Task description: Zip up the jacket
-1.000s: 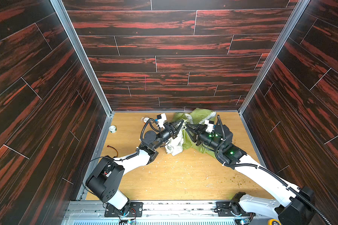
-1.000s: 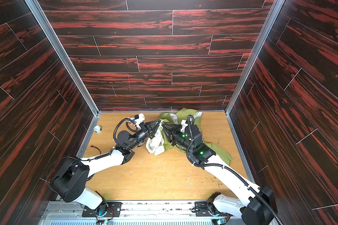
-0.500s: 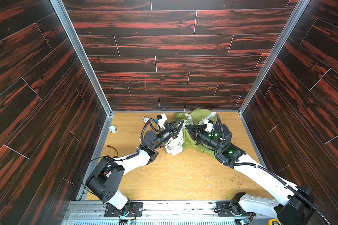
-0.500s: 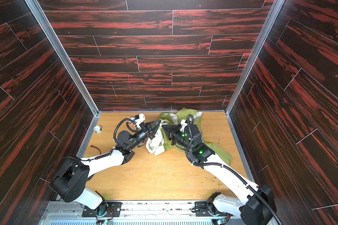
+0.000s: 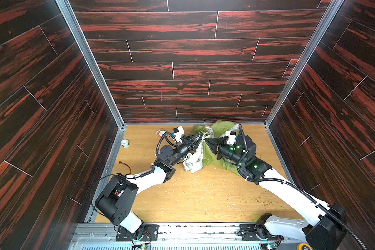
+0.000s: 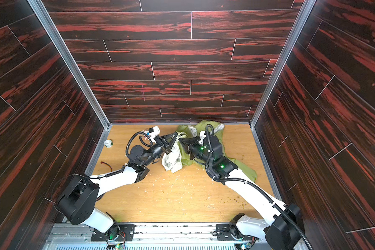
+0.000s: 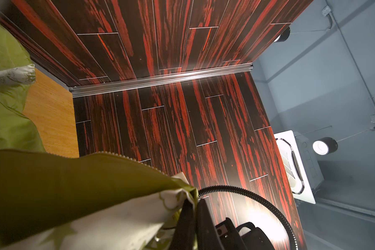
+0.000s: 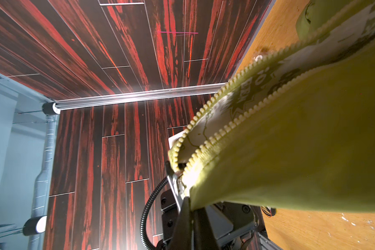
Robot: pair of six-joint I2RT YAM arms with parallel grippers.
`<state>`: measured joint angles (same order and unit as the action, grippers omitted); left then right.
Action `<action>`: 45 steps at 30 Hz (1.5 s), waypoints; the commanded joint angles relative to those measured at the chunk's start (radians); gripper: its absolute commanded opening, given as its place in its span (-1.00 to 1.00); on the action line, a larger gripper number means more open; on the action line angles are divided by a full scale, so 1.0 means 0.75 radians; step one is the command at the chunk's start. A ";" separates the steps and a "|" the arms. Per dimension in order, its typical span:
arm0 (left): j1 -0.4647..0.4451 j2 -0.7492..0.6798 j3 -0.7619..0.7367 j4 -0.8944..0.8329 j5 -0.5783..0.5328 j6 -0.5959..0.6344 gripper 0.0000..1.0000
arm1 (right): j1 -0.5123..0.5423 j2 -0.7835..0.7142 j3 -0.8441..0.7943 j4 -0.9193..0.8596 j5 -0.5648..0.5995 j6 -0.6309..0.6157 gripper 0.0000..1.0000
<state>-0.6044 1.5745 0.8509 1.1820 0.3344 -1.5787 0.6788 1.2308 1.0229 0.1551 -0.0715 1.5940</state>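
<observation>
- Left fingers [image 7: 187, 225] and right fingers [image 8: 204, 227] are both clamping shut on the jacket [image 5: 220, 128], each pinching a front edge.
- Its bulk is lying bunched at the far side of the table [image 5: 204, 194], and pulling the two edges taut and parallel should help.
- Zipper teeth [image 8: 225, 127] are running in two separate, unmeshed rows.
- What looks like the metal slider [image 8: 178, 183] is sitting just beside the right fingers, and the free end likely needs feeding in squarely.

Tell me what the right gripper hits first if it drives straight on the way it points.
Most likely the left gripper, whose tips sit just ahead of the right gripper. Both are shut on the jacket, so bunched fabric between them may come first; depth is unclear.
</observation>
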 commanded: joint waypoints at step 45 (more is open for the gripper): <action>-0.020 0.018 0.004 0.067 0.072 0.010 -1.00 | 0.157 0.213 0.260 -0.043 -0.208 -0.185 -1.00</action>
<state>-0.5739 1.5757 0.8356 1.2545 0.2768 -1.5711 0.7250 1.3525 1.2011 0.0399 -0.0563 1.4544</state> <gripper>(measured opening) 0.077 0.050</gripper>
